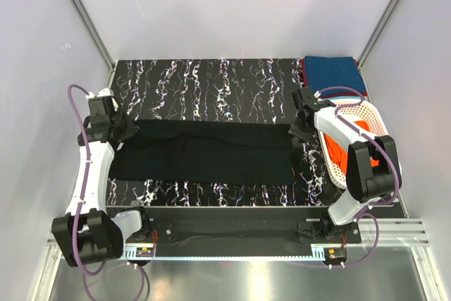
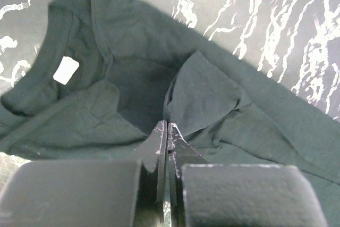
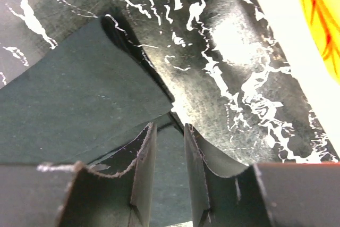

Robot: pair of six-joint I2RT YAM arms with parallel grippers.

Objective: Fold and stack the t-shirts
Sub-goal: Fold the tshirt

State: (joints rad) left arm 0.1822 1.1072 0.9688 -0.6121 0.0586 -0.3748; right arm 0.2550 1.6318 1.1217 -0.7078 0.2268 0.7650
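Shows the black t-shirt [image 1: 204, 151] stretched as a long flat band across the middle of the top view, lying left to right on the dark marbled table [image 1: 211, 79]. Puts the left gripper [image 2: 167, 127] at the band's left end, fingers pressed tight together and pinching a raised fold of the black cloth, just right of the collar. Reveals a white label [image 2: 66, 70] inside the neck, at the left of the left wrist view. Puts the right gripper [image 3: 169, 128] at the band's right end, fingers spread with a gap between them, black cloth showing in that gap and under the finger on the left; cannot tell whether the cloth is touched. Keeps the teal-blue t-shirt [image 1: 331, 70] folded in the upper right corner of the top view, with an edge of the dark red t-shirt [image 1: 303, 72] peeking out at its left. Has the orange t-shirt [image 1: 338, 156] inside the white basket [image 1: 366, 113] at the right edge of the table.
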